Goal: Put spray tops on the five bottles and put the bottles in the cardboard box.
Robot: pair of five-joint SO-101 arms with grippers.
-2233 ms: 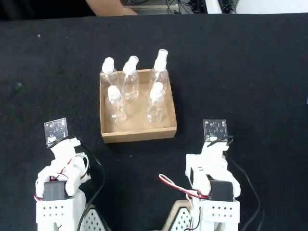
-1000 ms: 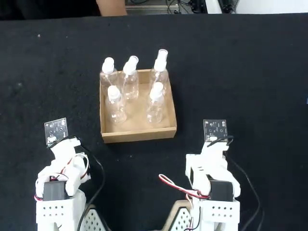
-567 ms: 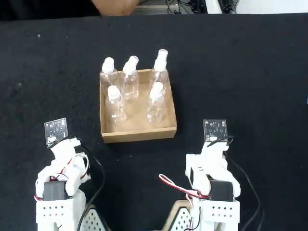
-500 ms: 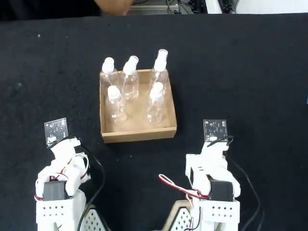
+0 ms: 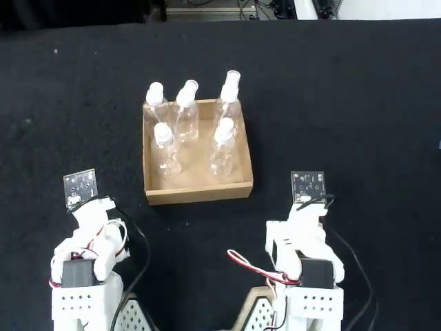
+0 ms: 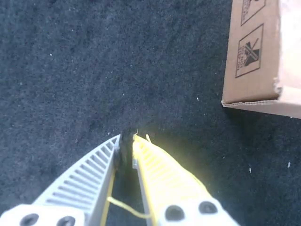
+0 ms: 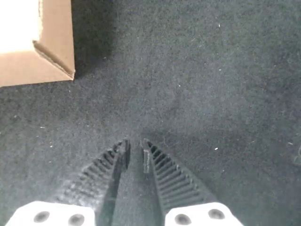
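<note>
A cardboard box [image 5: 198, 189] stands in the middle of the black table. Several clear bottles stand upright inside it, each with a white spray top, such as one at the back right [image 5: 229, 95] and one at the front left [image 5: 165, 148]. Both arms are folded back at the near edge, well short of the box. My left gripper [image 6: 127, 140] is shut with nothing in it, low over the cloth, with a box corner [image 6: 256, 56] ahead of it. My right gripper [image 7: 134, 148] is shut and holds nothing, and a box corner [image 7: 40, 42] lies off to its side.
The black cloth [image 5: 344, 103] stretches bare around the box on every side. Cables and equipment [image 5: 275, 8] lie beyond the table's far edge. Red and black wires [image 5: 251, 269] trail between the two arm bases.
A person's hand that showed at the table's far edge has gone from view. The arms, box and bottles have not moved.
</note>
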